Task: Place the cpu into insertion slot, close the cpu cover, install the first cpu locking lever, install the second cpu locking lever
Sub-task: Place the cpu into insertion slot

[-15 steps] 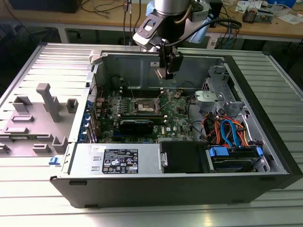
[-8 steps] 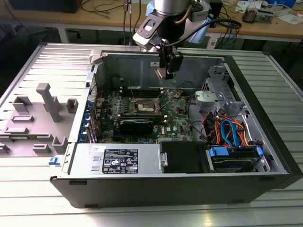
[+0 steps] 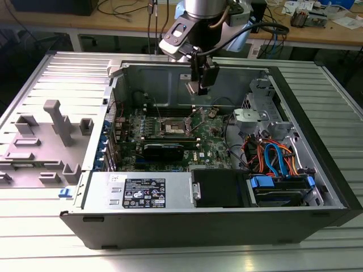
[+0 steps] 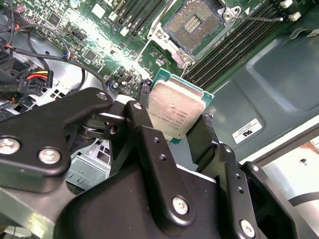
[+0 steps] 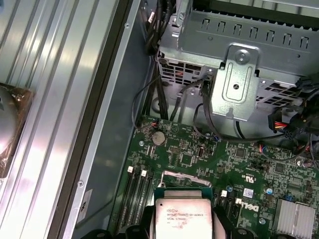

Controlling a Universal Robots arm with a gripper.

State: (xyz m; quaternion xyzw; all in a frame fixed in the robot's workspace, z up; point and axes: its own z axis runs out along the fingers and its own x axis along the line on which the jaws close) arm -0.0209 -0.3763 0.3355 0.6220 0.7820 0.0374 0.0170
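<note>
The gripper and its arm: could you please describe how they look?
The gripper is matt black, built of flat linked bars joined by silver screws, with two slim fingers. In the exterior view the arm is silver-grey with a light blue joint cap, and a black cable loops off it.

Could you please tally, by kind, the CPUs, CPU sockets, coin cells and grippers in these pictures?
CPU: 1
Socket: 1
Coin cell: 1
Gripper: 1
Total: 4
</note>
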